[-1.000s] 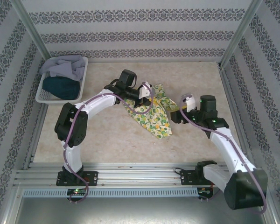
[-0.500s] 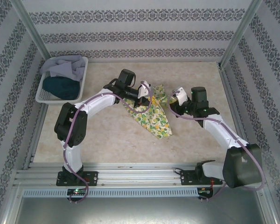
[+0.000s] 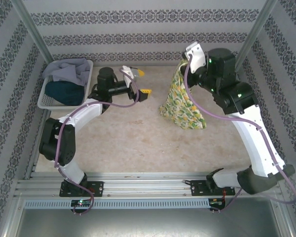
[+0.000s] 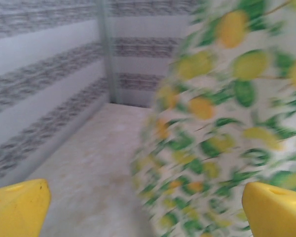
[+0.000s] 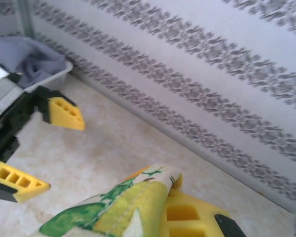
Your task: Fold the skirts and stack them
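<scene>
**Printed skirt hanging from right claw; two skirts in basket**

Yellow skirt (image 3: 182, 101): soft lemon-print cloth, hanging in limp folds at 2 o'clock, its top edge pinched in the right gripper (image 3: 184, 66). Left gripper (image 3: 141, 82): yellow wedge fingers spread wide, holding nothing, 11 o'clock. Grey-lavender skirt (image 3: 71, 71), crumpled, and teal skirt (image 3: 64, 93), bundled, lie in the white lattice basket (image 3: 45, 102), 10 o'clock.

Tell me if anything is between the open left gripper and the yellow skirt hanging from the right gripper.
Nothing visible stands in the way. The left gripper is open and empty, facing the yellow skirt across bare table. The left wrist view shows the skirt straight ahead with nothing in front of it. The right gripper holds its top edge.
</scene>
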Controlling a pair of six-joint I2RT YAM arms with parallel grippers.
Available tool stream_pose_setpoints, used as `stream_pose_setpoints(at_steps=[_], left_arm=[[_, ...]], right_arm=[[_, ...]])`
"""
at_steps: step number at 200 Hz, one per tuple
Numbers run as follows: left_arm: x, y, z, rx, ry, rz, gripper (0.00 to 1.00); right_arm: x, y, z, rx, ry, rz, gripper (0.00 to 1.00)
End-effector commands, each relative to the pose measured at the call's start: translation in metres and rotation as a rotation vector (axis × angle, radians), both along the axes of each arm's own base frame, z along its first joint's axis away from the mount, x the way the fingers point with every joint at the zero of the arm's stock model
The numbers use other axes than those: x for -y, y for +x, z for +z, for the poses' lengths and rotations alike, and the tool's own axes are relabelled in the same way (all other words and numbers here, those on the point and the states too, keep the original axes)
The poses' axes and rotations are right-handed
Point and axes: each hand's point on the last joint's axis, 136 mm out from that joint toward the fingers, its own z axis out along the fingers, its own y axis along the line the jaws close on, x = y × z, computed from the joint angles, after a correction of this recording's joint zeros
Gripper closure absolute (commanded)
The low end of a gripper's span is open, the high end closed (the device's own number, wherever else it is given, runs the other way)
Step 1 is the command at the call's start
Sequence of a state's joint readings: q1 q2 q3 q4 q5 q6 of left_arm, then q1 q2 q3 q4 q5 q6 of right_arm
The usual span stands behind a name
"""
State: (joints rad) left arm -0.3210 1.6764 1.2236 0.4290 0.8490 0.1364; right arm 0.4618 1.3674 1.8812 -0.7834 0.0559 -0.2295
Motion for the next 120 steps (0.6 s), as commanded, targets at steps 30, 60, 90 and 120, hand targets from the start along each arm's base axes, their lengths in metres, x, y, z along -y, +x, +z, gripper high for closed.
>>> stream_pose_setpoints(at_steps=[30,60,90,120], left_arm=[[-0.014,0.001,0.022,-0.203,-0.078,0.306,0.00],[-0.004,-0.025,0.026,-0.212,-0.087,0.302,0.00],[0.003,-0.044,0.009,-0.354,-0.111,0.312,0.00],[0.006,-0.068,-0.012,-0.375,-0.033,0.362,0.00]], right_arm=[[0.035,0.025,-0.008,-0.116,-0.243,-0.433,1.00],[0.020,0.036,-0.006,-0.138,-0.235,-0.439,1.00],[0.007,0.052,-0.030,-0.202,-0.205,-0.430,1.00],[-0.004,0.060,-0.046,-0.255,-0.158,-0.393,1.00]])
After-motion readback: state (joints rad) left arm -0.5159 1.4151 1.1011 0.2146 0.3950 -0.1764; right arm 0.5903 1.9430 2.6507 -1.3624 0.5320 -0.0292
